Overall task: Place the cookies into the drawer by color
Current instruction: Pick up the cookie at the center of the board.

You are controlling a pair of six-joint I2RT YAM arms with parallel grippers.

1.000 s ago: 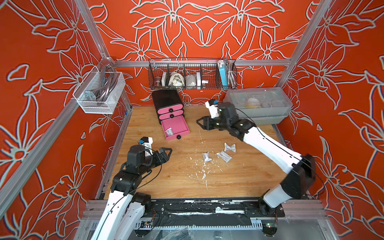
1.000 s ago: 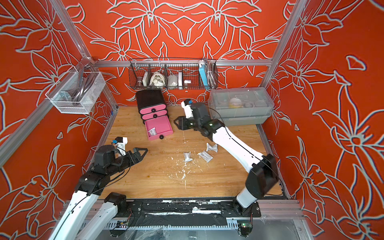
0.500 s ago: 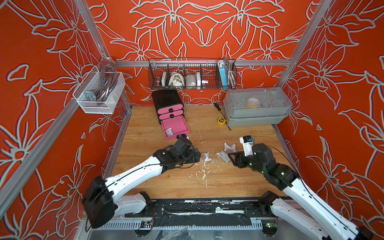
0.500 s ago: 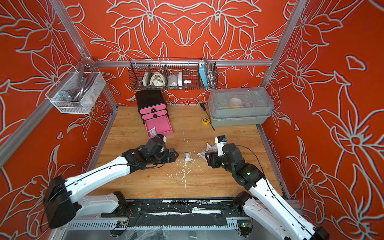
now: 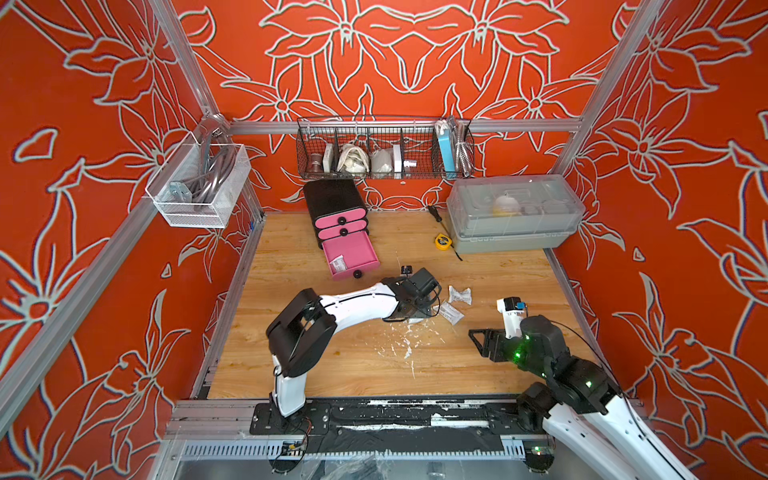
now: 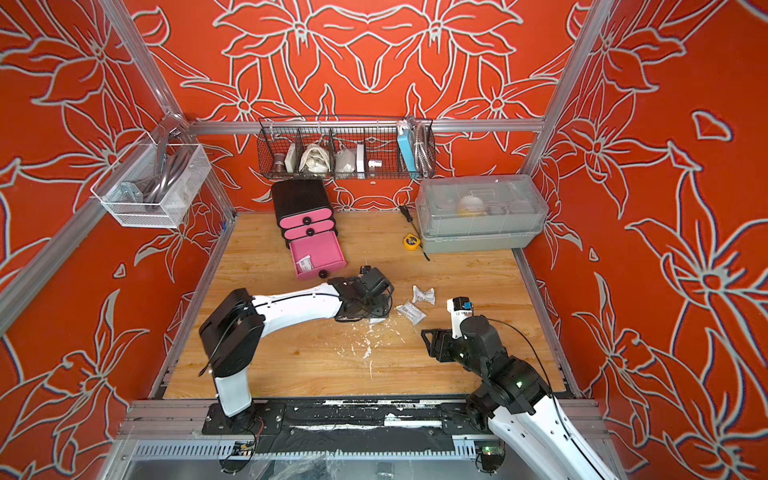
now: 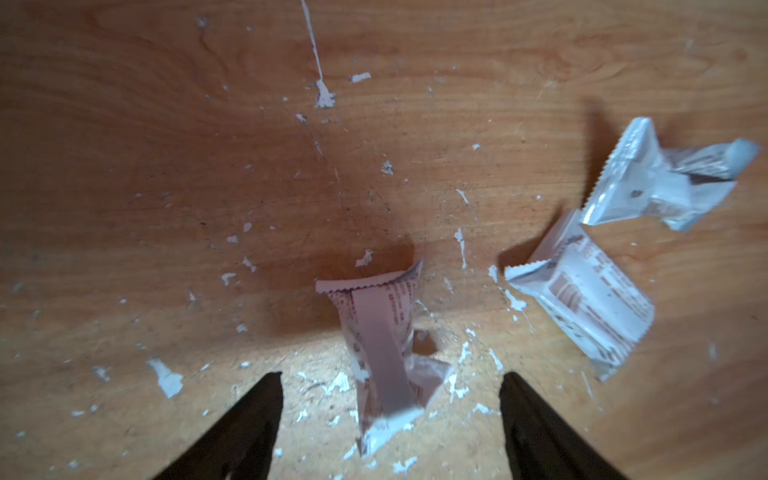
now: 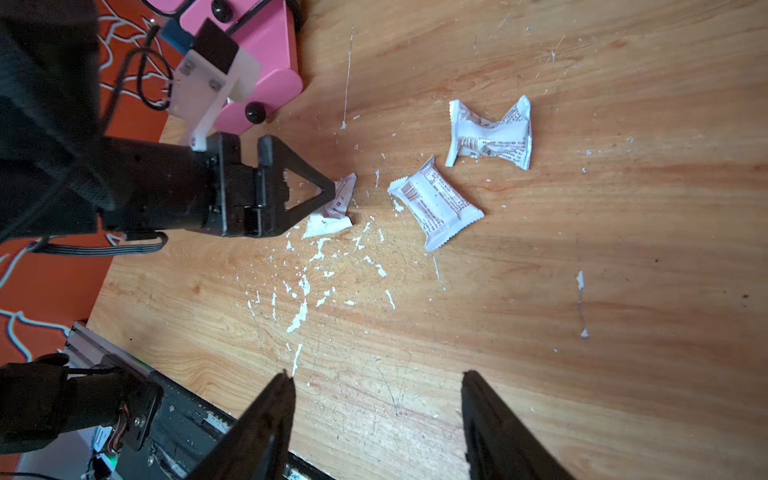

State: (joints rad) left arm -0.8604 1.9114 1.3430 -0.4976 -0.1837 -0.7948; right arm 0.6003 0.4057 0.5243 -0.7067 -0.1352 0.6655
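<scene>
Now our left pincer [image 7: 390, 374] straddles a white cookie [image 7: 382, 332] on the table [image 5: 332, 365].
A second ago this arm sat folded at its own side while our right pincer [image 8: 378, 374] reached out near the drawer [image 5: 353, 247]; since then they have swapped roles, and the right one hangs back near the table's front edge. Both pincers stand apart and hold nothing. The left jaws flank the crumpled packet, and we cannot see them touching it. A flat cookie [image 5: 451, 312] and a pinched cookie [image 5: 460, 295] lie just beside it, and a stored cookie [image 5: 338, 263] rests in the open bottom drawer. We judge that a squeeze comes next, then a carry there.
</scene>
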